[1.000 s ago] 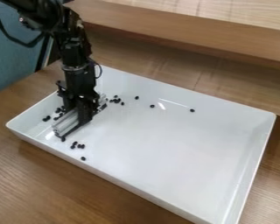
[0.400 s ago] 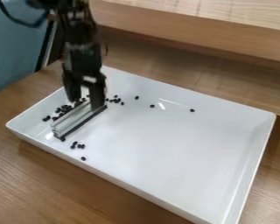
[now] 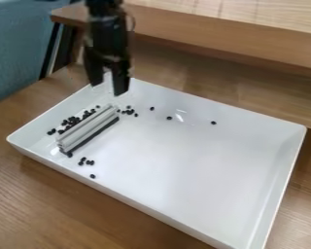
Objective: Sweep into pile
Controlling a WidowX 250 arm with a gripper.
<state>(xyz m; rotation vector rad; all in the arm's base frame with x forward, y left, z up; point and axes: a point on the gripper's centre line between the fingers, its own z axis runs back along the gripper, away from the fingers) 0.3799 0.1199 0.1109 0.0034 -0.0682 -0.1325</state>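
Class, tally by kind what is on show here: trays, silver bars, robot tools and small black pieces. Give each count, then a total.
Tray: 1
Silver bar: 1
Robot tool: 1
Small black pieces: cannot tell exactly; many crowd together behind the bar
Total, without the black pieces: 3

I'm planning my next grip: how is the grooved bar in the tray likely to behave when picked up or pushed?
The grooved bar looks stiff, its long edges running straight. Its squared sides suggest it would slide on the glossy tray rather than roll. Being long and narrow, it may tilt if gripped near one end.
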